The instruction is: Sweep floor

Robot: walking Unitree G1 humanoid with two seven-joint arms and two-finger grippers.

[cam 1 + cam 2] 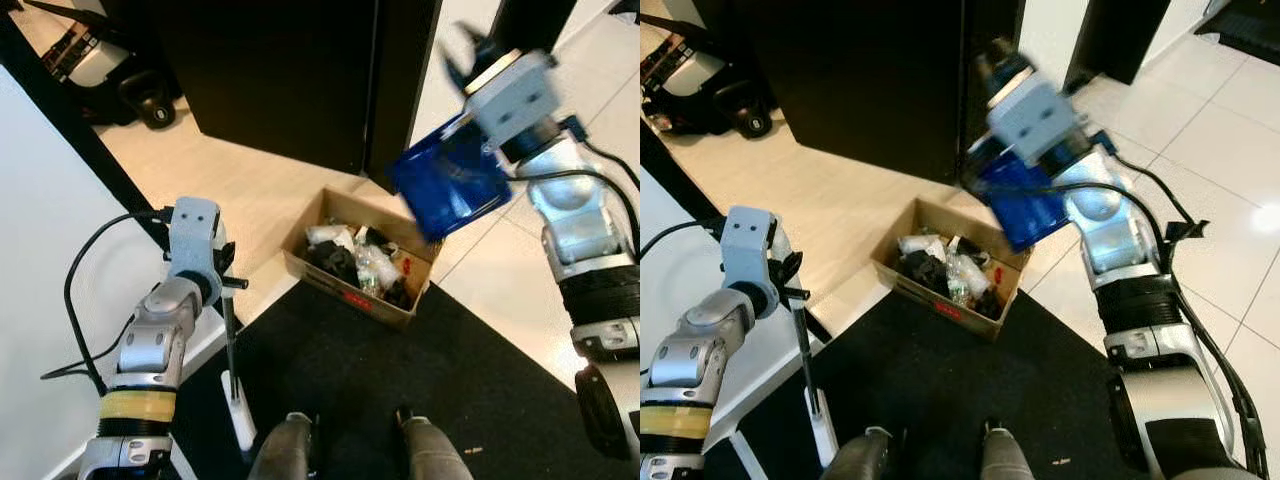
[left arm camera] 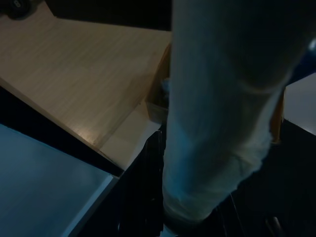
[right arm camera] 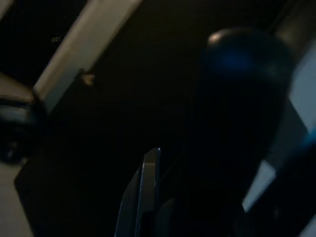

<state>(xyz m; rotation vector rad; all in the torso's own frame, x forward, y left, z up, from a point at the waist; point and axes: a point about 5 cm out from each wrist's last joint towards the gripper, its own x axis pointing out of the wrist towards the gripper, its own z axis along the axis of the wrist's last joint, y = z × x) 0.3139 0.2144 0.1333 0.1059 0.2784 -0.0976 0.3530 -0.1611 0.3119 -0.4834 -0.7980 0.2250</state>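
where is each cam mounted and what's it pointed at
Left eye: head, looking down at box and mat; both arms, feet show.
Right eye: same head, same scene; right gripper tips dustpan over box.
Left wrist: along left gripper, broom handle close up, box behind.
Right wrist: very dark, dustpan handle.
Box links eyes and left wrist.

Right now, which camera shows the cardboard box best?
The left eye view: the box sits whole and sharp, trash visible inside. The right eye view also shows it whole. The left wrist view catches just an edge; the right wrist view is too dark.
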